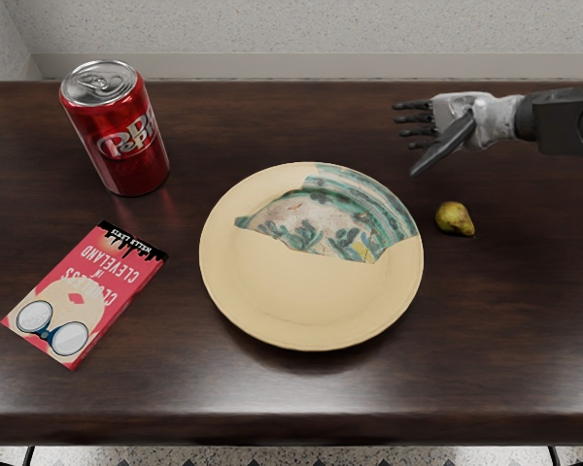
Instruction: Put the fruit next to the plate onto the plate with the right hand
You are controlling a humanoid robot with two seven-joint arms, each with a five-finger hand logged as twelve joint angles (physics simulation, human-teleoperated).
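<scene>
Head view: the right robot hand [449,123] hangs over the far right of the desk [505,330], fingers spread wide, holding nothing. Below it the pear [455,218] lies on bare wood just beside the plate [291,291], whose cream face lies open. A soda can [115,126] and a book [85,291] sit well apart at the left.

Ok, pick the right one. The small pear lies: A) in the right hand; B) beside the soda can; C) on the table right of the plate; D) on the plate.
C: the pear lies on the table just off the right rim of the plate, apart from the open right hand.
</scene>
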